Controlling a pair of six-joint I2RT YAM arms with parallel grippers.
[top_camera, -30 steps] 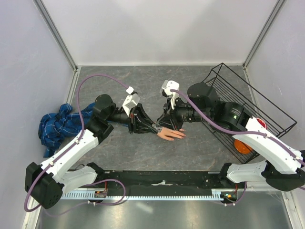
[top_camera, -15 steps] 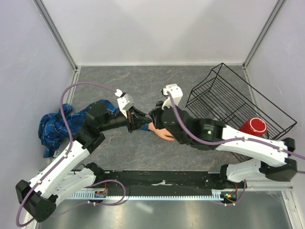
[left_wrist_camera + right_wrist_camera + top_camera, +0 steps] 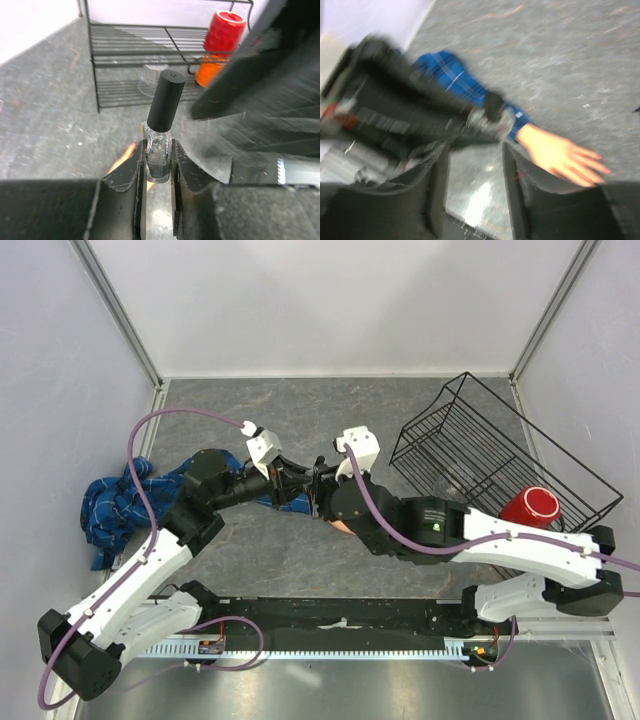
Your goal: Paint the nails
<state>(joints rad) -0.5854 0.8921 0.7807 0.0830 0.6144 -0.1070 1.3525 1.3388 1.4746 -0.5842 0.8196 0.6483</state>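
With the left jaws clamped on the bottle point(image 3: 159, 152), I'd square the wide-open right jaws over its cap point(image 3: 166, 100) before closing, and fwiw only the right wrist view shows most of the hand point(image 3: 559, 154) flat on the surface point(image 3: 570, 60) near the bottle, nails point(image 3: 600, 171) too blurry to spot.

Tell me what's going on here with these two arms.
The left gripper is shut on a small polish bottle, its black cap on. The right gripper is open near the bottle, nothing between its fingers. The mannequin hand lies flat on the table in its plaid sleeve; painting apparently hasn't started.
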